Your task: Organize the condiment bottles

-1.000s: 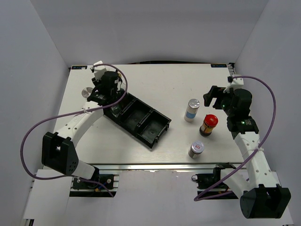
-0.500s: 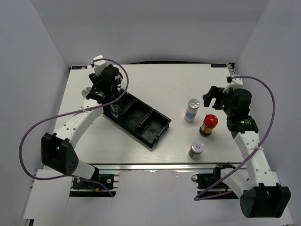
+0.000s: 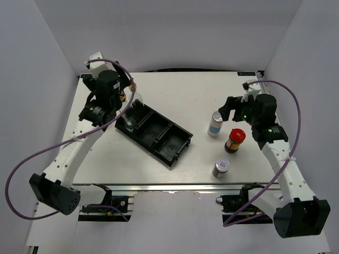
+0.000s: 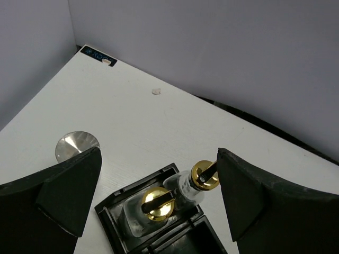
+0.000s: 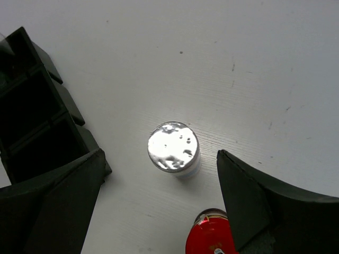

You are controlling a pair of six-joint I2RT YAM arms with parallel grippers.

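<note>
Condiment bottles on a white worktop [image 3: 185, 90]; two arms, both pincers empty.

Left pincer [image 4: 159, 159]: spread wide, holding nothing, above the end compartment of the black tray [image 3: 170, 140], which holds an upright gold-capped bottle [image 4: 157, 202] and a second upright gold-capped bottle [image 4: 204, 176]; a silver disc [image 4: 77, 146] lies near the tray. Right pincer [image 5: 160, 159]: spread wide, holding nothing, over the labelled silver-lidded jar [image 5: 174, 146]. The red-lidded jar [image 3: 235, 141] stands just beside that jar, and the second silver-lidded jar [image 3: 221, 168] stands nearer the arm bases.
</note>
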